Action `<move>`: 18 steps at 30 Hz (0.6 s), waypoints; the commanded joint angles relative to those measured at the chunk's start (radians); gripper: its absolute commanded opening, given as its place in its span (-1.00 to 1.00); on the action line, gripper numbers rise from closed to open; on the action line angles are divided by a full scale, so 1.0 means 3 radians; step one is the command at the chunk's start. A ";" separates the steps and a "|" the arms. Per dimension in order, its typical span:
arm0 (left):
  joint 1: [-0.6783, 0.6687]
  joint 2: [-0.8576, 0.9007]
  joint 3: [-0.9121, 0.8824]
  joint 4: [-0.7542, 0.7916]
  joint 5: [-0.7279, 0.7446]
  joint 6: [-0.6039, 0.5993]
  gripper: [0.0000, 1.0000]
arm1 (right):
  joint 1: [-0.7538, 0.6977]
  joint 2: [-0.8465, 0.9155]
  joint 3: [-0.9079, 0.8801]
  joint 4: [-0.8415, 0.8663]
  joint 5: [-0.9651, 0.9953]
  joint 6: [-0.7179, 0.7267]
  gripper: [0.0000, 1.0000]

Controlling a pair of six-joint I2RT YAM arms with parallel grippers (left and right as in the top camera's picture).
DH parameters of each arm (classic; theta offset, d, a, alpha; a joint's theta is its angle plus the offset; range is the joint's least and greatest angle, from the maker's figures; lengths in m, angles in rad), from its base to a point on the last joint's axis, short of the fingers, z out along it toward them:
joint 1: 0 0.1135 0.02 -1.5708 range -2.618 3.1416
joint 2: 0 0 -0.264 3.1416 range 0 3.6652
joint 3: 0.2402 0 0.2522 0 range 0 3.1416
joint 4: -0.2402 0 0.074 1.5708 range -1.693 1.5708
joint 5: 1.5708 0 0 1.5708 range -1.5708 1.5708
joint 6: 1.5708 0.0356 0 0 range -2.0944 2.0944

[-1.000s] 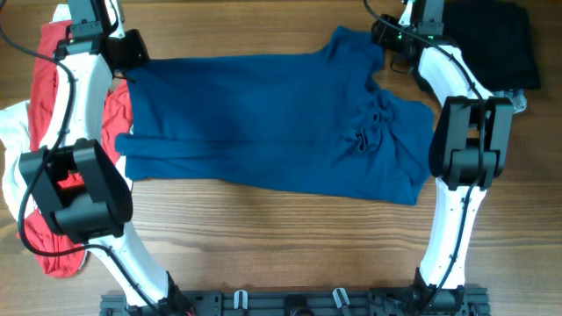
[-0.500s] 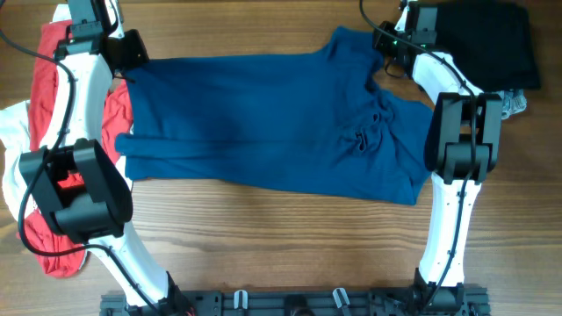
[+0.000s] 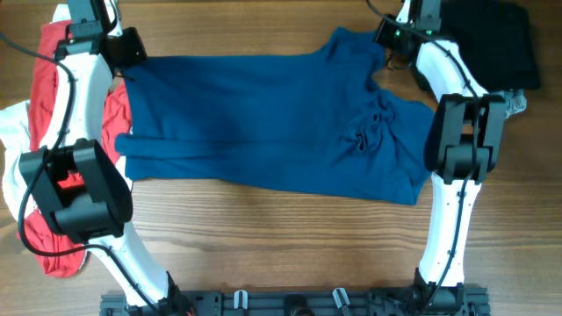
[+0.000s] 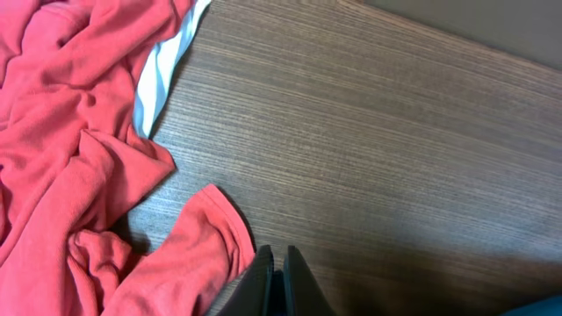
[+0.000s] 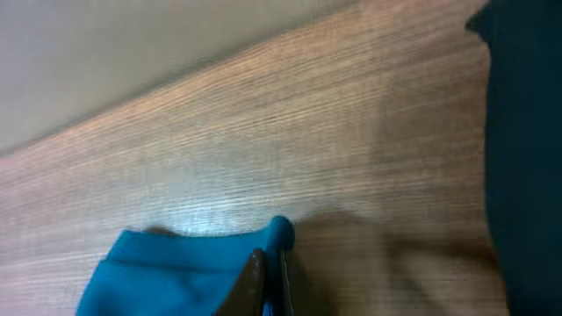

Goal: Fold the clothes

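The clothes' main piece, a large dark-blue T-shirt, lies across the middle of the table, bunched at the right, its far left corner held up. My right gripper is at its far right corner. In the right wrist view this gripper is shut on a raised fold of the blue T-shirt. My left gripper sits at the shirt's far left corner. Seen from the left wrist, that gripper is shut, with a thin dark-blue sliver between its fingers. Red cloth lies just beside it.
A red garment and white cloth are heaped at the table's left edge under the left arm. A black garment lies at the far right corner, dark in the right wrist view. A grey scrap lies below it.
My right gripper has closed from open onto the shirt's far right corner, and its arm has shifted slightly. The left arm and the shirt have not moved.
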 commanded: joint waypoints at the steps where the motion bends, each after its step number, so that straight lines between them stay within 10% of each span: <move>1: 0.0052 -0.0052 -0.0001 0.0019 -0.0058 -0.0045 -0.92 | -0.0003 -0.0336 0.0397 -0.0459 -0.0005 -0.0327 -0.92; 18: 0.0182 -0.0745 -0.0003 -0.0760 -0.0064 -0.0041 -0.92 | -0.0046 -0.1714 0.0460 -0.2831 -0.0019 -0.0673 -0.91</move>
